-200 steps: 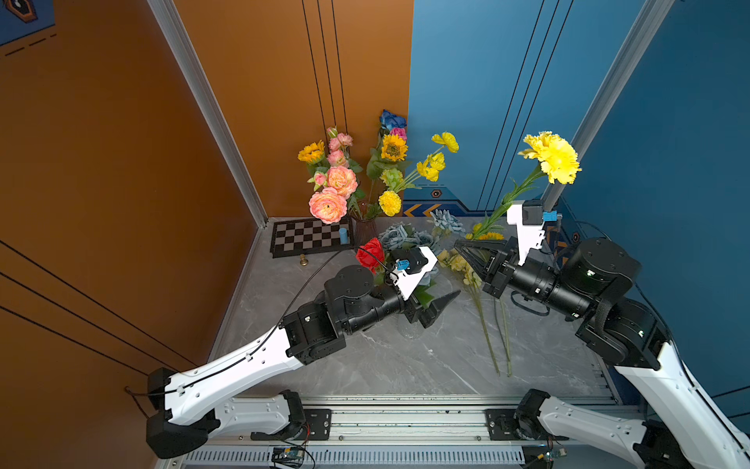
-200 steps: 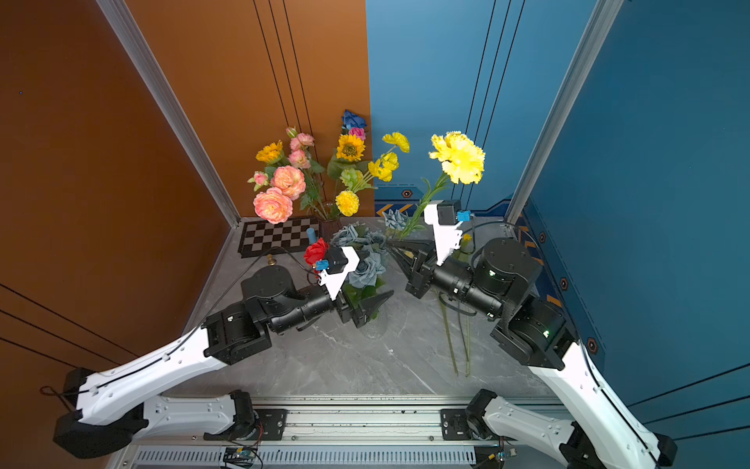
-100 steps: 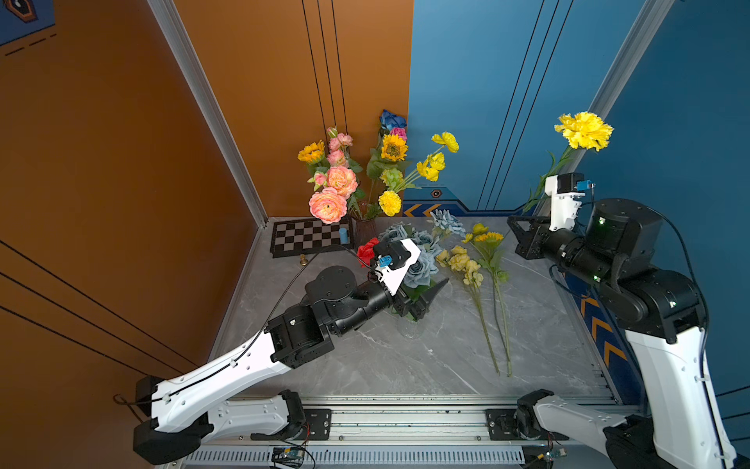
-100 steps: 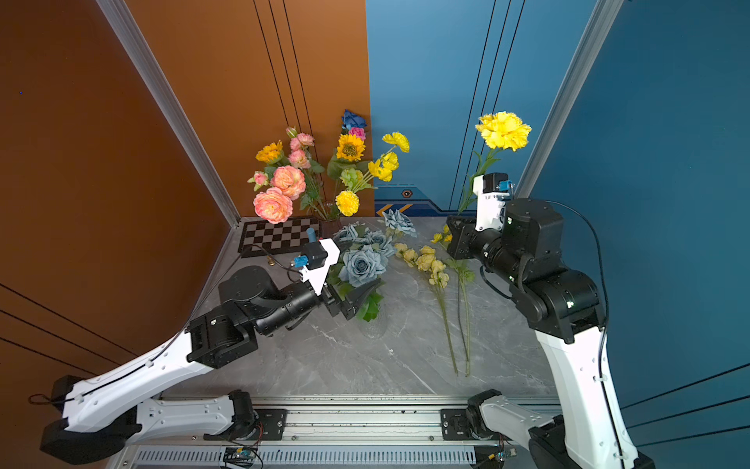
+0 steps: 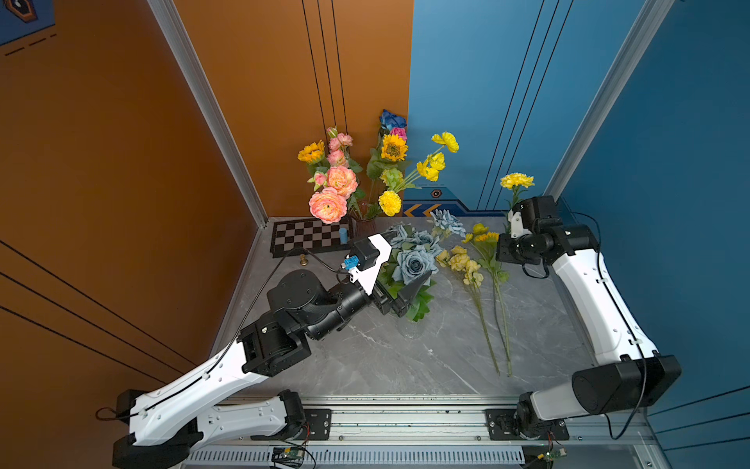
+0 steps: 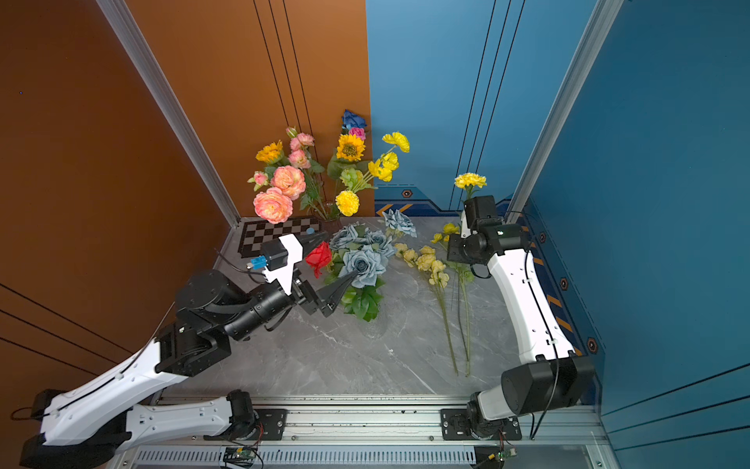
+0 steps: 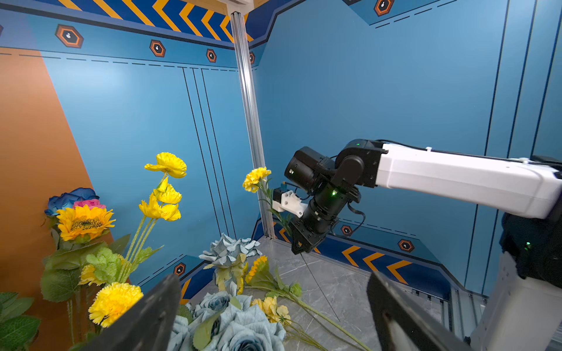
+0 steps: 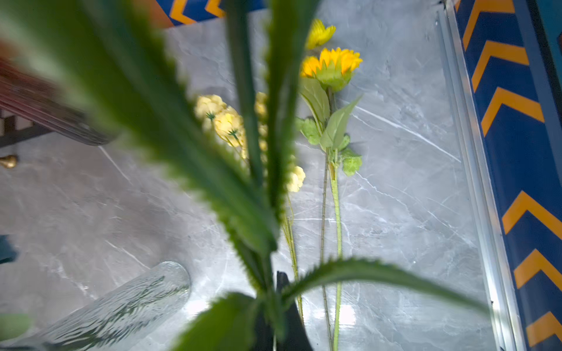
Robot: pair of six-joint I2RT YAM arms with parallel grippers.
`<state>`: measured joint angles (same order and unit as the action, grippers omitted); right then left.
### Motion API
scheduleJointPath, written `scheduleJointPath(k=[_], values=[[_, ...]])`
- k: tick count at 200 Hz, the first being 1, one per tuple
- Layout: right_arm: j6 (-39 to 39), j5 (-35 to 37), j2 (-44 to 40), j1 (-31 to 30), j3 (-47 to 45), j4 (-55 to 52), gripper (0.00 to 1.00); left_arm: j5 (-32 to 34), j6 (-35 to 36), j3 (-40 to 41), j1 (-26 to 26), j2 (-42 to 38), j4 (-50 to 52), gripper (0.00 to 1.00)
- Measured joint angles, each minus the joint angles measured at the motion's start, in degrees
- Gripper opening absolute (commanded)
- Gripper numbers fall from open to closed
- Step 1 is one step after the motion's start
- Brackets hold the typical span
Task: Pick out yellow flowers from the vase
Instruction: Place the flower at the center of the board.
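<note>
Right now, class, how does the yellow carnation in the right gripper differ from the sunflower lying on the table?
The carnation is held aloft by the shut right gripper; the sunflower lies flat on the table. The carnation's bloom is a ruffled yellow pompom; the sunflower's has flat orange-yellow petals. Both are yellow blooms on long green stems.

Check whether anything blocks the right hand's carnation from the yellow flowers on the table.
Nothing visible does: the right hand holds the yellow carnation above the sunflower and pale-yellow cluster on the table.

No legible txt or nos., just orange chevrons [image 8: 517,104] & hexagon emblems [image 7: 157,48] on blue wall [image 7: 395,91]
</note>
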<state>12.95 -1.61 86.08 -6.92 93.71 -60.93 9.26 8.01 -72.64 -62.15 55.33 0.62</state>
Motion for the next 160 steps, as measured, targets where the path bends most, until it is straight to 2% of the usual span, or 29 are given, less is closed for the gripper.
scheduleJointPath(k=[79, 160], values=[[-2.71, 3.41, 15.93, 0.57, -6.95, 1.86, 0.0, -0.07, 0.63, 0.42, 0.0, -1.38, 0.02, 0.98], [-2.67, 5.88, 20.61, -0.11, -12.17, 6.62, 0.01, -3.78, 0.46, 1.05, 0.0, -1.68, 1.16, 0.98]])
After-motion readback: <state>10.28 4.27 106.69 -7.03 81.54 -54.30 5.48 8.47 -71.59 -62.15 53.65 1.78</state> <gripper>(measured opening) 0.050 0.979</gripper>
